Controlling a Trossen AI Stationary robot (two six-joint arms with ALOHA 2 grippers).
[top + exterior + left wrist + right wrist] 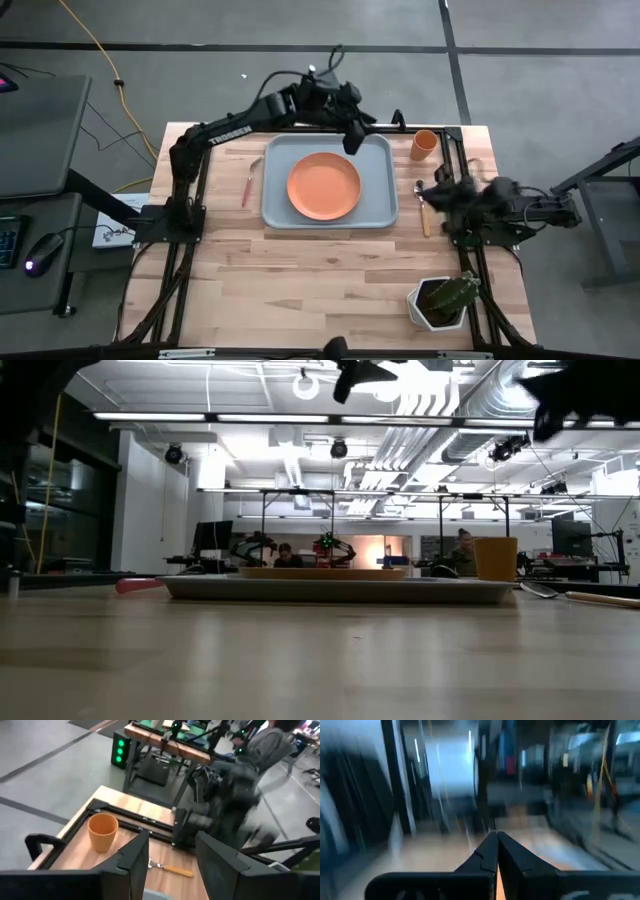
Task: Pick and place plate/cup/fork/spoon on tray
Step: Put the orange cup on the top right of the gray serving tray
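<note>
The orange plate [324,186] lies in the pale blue-grey tray [380,212] at mid-table; in the low view the plate [322,572] shows above the tray's rim [340,590]. The orange cup [424,145] stands on the table right of the tray's far corner. The spoon [423,210] lies right of the tray, the fork [247,188] left of it. My left gripper [352,140] is open and empty, raised over the tray's far right corner; its wrist view shows the cup [102,832] and spoon [170,868] ahead. My right gripper [496,851] is shut, raised near the spoon.
A white faceted pot with a green plant [441,300] stands at the near right corner. Dark frame rails run along the table's left and right sides [462,160]. People sit in the room behind the table [288,556].
</note>
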